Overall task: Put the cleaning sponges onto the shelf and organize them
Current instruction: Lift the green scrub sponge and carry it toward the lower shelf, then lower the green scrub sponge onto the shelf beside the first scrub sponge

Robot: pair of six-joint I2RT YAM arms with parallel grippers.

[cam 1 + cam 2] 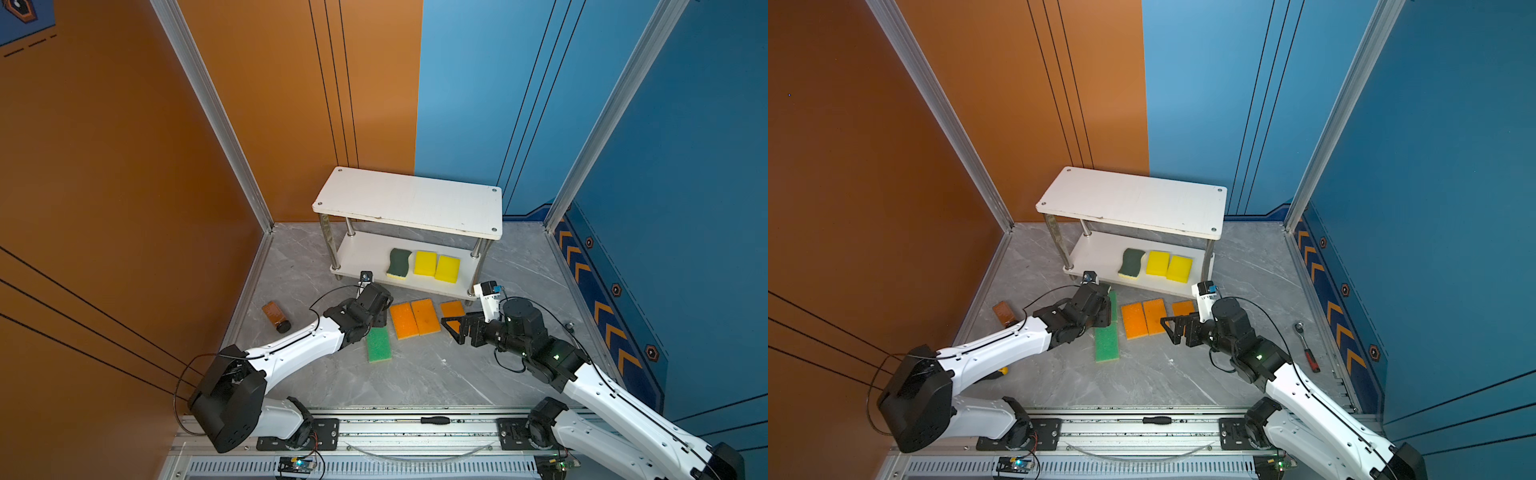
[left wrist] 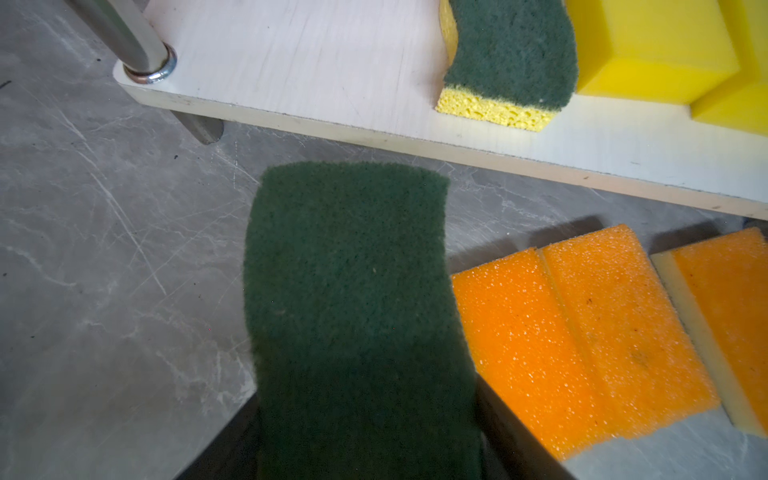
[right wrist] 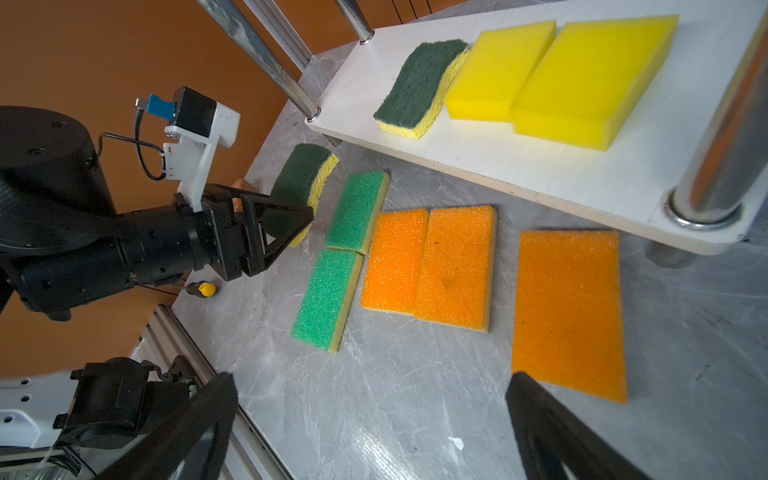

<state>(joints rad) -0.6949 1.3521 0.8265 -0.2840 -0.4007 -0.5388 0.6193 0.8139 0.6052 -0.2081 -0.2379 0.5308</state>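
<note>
Sponges in a top view: dark-green sponge (image 1: pixel 400 262) and two yellow sponges (image 1: pixel 425 262) on the shelf (image 1: pixel 409 199) lower board, orange sponges (image 1: pixel 415 318) on the desk (image 1: pixel 415 374) nearer. Left wrist view: left pincer (image 2: pixel 365 432) grips a second wavy sponge (image 2: pixel 353 270). Right wrist view: right pincer (image 3: pixel 372 382) spread open, empty.

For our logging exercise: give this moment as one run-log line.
left gripper: holds dark-green sponge | right gripper: open | lower shelf: three sponges

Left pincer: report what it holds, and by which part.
The left pincer grips the dark-green wavy-edged foam sponge at its wrist-side end, across the width.
</note>
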